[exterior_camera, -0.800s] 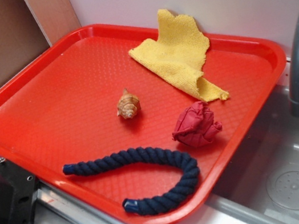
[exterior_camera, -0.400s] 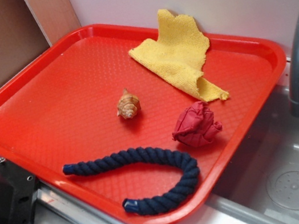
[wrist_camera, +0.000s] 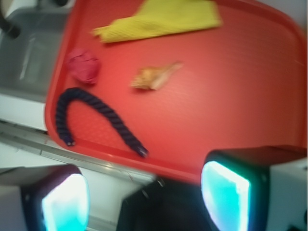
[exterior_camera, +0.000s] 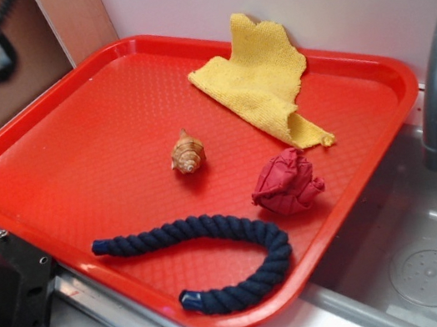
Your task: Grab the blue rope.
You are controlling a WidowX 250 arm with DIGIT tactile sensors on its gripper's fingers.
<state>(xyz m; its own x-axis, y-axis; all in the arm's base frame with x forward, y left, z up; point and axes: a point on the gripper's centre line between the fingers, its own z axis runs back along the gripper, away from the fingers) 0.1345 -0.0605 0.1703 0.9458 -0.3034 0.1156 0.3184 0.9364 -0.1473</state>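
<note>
Blue rope (exterior_camera: 217, 252) lies in a hook shape at the near edge of the red tray (exterior_camera: 49, 117), untouched, just beside the red cloth ball (exterior_camera: 286, 182). Gripper (wrist_camera: 144, 202) is high above the tray's left edge, fingers (wrist_camera: 226, 192) spread, holding nothing. Nothing done yet: approach, descent and pinch all remain.

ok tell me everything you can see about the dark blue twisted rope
The dark navy twisted rope, cotton by its look, lies limp and flat on the red plastic tray near its front edge, bent into a hook shape. Its thick strands are tightly wound, and one end shows a brighter blue cap. Nothing touches it but the tray; the crumpled red cloth sits close by.
</note>
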